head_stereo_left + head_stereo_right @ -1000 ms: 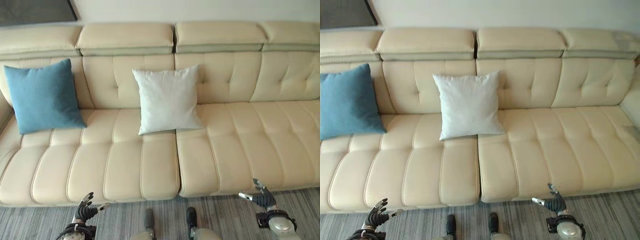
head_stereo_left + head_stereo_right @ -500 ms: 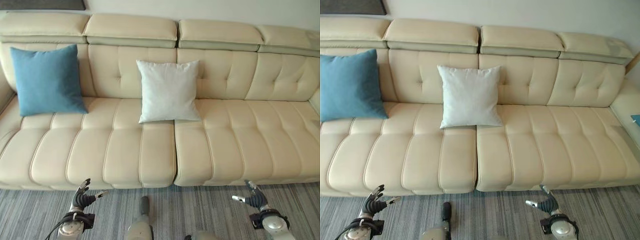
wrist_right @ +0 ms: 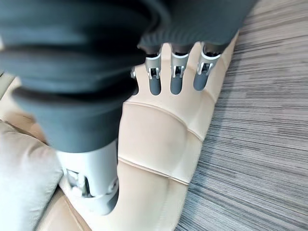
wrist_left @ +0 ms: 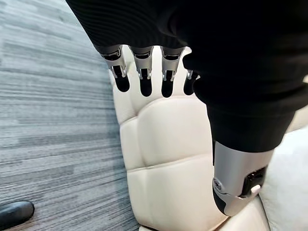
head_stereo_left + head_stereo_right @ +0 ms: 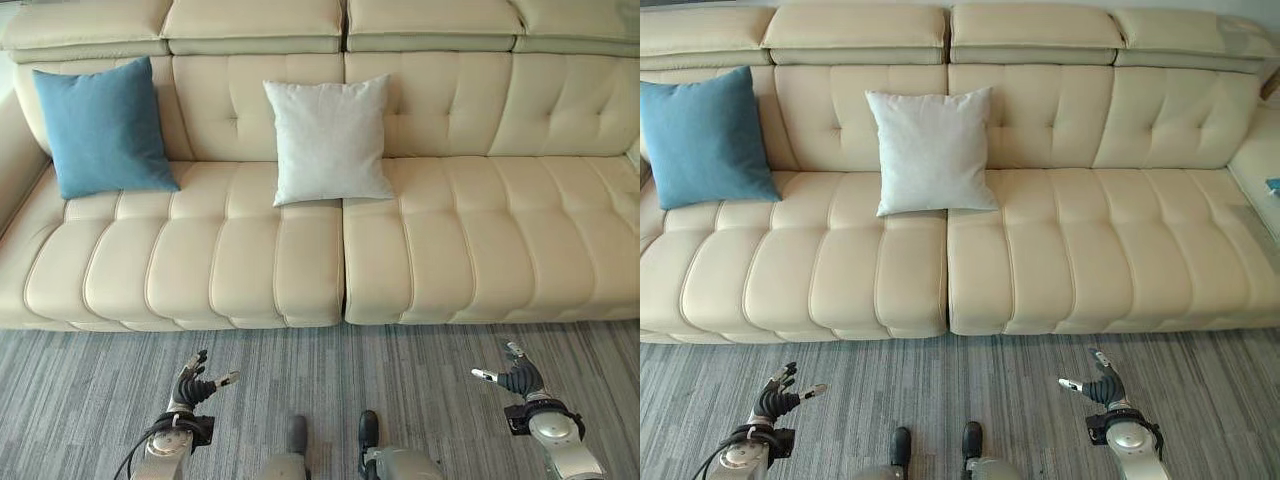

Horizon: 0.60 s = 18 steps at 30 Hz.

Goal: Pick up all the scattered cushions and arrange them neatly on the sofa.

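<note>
**A:** Left eye view first: the blue cushion (image 5: 105,127) leans on the backrest at upper left of the cream sofa (image 5: 480,250), and the grey-white cushion (image 5: 328,140) stands upright near the top centre. Your left hand (image 5: 196,385) sits low at bottom left over the striped carpet (image 5: 330,375), the right hand (image 5: 518,378) at bottom right. Both are well apart from the sofa.

**B:** Right eye view gives the same layout. I'd add a sliver of something blue (image 5: 1272,185) at the right edge, on the sofa's far end. It's too small to say what it is.

**A:** Left wrist view: your fingers (image 4: 144,77) hang straight and apart, holding nothing, with the seat edge past them.

**B:** Right wrist view: same story, fingers (image 3: 176,77) relaxed and spread, empty, the pale cushion's corner beside the thumb.

**A:** The risk, I think: two cushions look placed, so you may call it done while that blue sliver goes unchecked.

**B:** And a careless reach across could knock the upright pale cushion flat.
</note>
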### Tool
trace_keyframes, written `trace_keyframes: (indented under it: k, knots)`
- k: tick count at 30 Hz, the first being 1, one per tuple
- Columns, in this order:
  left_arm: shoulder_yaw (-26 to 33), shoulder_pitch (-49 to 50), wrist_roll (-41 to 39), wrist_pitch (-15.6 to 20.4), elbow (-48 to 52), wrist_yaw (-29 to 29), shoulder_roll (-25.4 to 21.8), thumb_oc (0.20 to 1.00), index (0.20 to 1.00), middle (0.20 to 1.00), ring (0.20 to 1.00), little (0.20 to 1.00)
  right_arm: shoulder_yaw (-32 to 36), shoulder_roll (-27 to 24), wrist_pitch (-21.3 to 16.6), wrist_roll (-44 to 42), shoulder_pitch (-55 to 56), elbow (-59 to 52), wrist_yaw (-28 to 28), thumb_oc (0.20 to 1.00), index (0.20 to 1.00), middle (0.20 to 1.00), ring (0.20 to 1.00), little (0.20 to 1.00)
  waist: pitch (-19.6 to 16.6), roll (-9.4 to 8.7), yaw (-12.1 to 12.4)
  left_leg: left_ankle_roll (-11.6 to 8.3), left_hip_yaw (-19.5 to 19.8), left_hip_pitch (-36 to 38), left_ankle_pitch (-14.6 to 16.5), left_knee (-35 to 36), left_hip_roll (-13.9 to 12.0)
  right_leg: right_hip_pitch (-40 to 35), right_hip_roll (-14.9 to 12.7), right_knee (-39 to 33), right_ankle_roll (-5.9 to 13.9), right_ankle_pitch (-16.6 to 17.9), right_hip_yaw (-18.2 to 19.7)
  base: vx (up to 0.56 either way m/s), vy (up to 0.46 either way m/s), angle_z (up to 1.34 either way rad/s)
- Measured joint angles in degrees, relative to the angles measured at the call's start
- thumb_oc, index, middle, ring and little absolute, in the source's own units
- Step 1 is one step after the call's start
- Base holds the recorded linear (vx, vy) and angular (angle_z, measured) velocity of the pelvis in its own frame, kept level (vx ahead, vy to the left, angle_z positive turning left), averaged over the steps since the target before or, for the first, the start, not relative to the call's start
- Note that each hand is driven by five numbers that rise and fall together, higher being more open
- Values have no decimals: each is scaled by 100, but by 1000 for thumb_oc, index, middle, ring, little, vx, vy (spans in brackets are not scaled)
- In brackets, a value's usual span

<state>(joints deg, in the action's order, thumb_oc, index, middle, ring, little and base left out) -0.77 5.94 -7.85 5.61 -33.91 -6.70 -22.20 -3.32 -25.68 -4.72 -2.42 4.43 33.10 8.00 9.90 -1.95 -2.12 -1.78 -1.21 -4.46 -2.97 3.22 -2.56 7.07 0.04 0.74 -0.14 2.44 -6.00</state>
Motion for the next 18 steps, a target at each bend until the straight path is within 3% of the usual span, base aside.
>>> trace_keyframes:
  k: [4,6,8,10,11,13,14,15,16,17,18]
  knots:
    - [-147,86,6,-27,156,57,-18,1000,1000,1000,1000,1000,6,19,-4,-1,155,-18,-10,1000,1000,1000,1000,1000,-5,-63,-48,46,-281,94,35,19,116,-14,-91,-224,107,83,294,-2,84,-40]
    - [-147,130,6,-52,236,61,-37,1000,1000,1000,1000,1000,22,22,2,-55,265,-126,-15,1000,1000,1000,1000,1000,2,-101,-52,68,-574,130,50,16,176,105,-103,-206,177,153,630,-53,62,-75]
    - [-141,93,5,-54,242,69,-42,1000,1000,1000,1000,1000,23,48,7,-107,317,-243,-18,1000,1000,1000,1000,1000,22,-124,-116,131,-779,153,91,9,203,179,-155,-227,189,162,659,-77,53,-74]
    - [-144,115,6,-62,398,63,-105,1000,1000,1000,1000,1000,14,142,16,-110,369,-353,-21,1000,1000,1000,1000,1000,28,-263,-187,152,-1155,165,106,5,275,384,-110,-184,344,352,1058,-82,-6,-103]
    - [-142,175,5,-75,561,47,-172,1000,1000,1000,1000,1000,-19,207,20,-110,308,-539,-23,1000,1000,1000,1000,1000,55,-347,-160,149,-1699,164,111,11,230,566,-107,-179,413,341,1170,-43,-26,-193]
    - [-119,239,7,-93,676,65,-317,1000,1000,1000,1000,1000,-51,349,4,-109,13,-725,-56,1000,1000,1000,1000,1000,160,-351,-39,324,-2392,146,158,-55,3,731,-232,-234,462,143,564,70,-67,-194]
    - [-100,118,8,-122,649,78,-290,1000,1000,1000,1000,1000,-42,342,16,-105,58,-815,-58,1000,1000,1000,1000,1000,178,-321,-206,305,-2527,160,188,-101,-77,697,-322,-218,473,139,206,132,-154,-169]
    - [130,185,9,-71,773,97,-293,1000,1000,1000,1000,1000,-120,452,39,-100,61,-782,-77,1000,1000,1000,1000,1000,204,-304,-40,195,-3130,390,259,-151,-315,671,-560,283,151,-318,-1362,135,-184,-191]
    - [158,272,8,-82,768,93,-322,1000,1000,1000,1000,1000,-175,467,16,-99,81,-791,-91,1000,1000,1000,1000,1000,192,-287,133,153,-3330,517,318,-246,-470,567,-664,426,192,-294,-1983,139,-220,-202]
    - [127,256,11,-85,803,114,-392,1000,1000,1000,1000,1000,-170,383,8,-99,224,-934,-75,1000,1000,1000,1000,1000,182,-324,37,-27,-3027,632,475,-320,-466,275,-850,344,359,-86,-2060,212,-237,-128]
    - [128,256,20,-92,793,110,-302,1000,1000,1000,1000,1000,-187,376,32,-94,313,-921,-75,1000,1000,1000,1000,1000,165,-379,-76,-173,-3221,761,562,-424,-529,256,-890,362,227,186,-2136,243,-278,-70]
